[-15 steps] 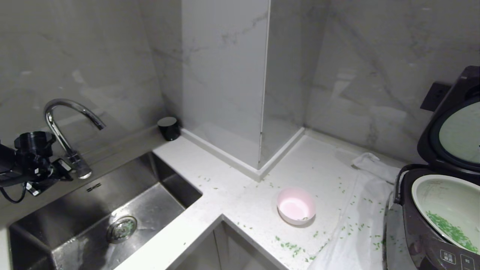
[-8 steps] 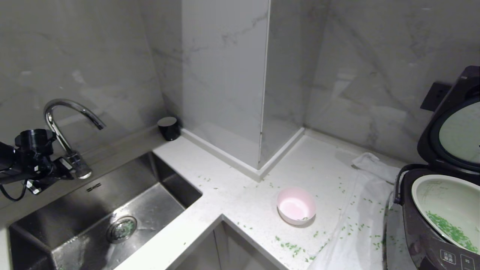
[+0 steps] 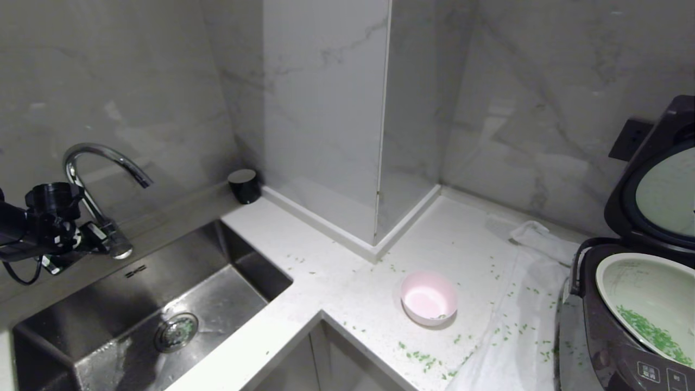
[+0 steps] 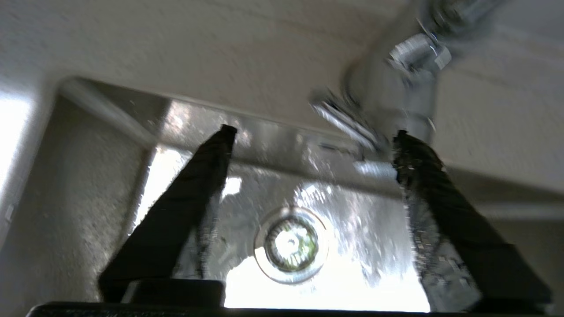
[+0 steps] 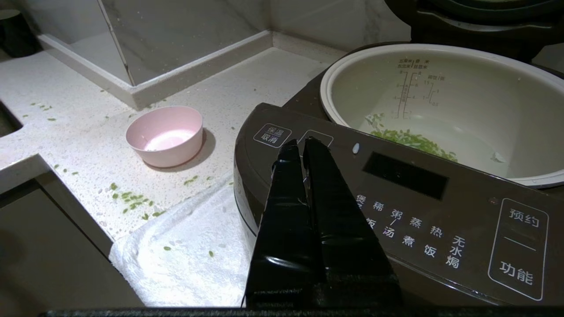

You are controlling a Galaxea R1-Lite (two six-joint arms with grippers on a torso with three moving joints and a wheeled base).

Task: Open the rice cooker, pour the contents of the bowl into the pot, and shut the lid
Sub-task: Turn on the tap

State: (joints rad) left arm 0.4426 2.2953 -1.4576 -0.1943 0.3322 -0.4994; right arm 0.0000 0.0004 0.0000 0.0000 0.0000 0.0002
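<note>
Already the left end effector (image 4: 308, 145) has let its two black fingers (image 4: 189, 193) swing wide apart; a second ago they were shut together. It grips nothing and hangs over the steel sink (image 3: 136, 304), the drain (image 4: 291, 244) straight beneath the gap and the tap (image 3: 100, 163) just beside one finger. From where I stand the arm has barely shifted along the sink's far edge, so spreading is the only real change.

Well off to that end effector's right, across the tabletop (image 3: 336, 271), the pink bowl (image 3: 429, 297) sits upright and all but empty, a few green bits clinging inside. More green bits (image 3: 421, 357) are scattered on the tabletop around it and over the white cloth (image 3: 521, 326) by the rice cooker (image 5: 396, 211). The lid (image 3: 651, 184) stands raised on its hinge, and the pot (image 5: 440, 101) below it holds a loose drift of the green bits (image 5: 410, 138) on its pale floor.

The right end effector (image 5: 304, 147) has its fingers pressed together on nothing, hovering right before the cooker's button panel, the bowl off to its side.

To my eye the pouring is finished, messily, and only the lid remains to be shut. Spread fingers so far from the cooker suggest the left arm is simply done; the right one is much nearer the lid.
</note>
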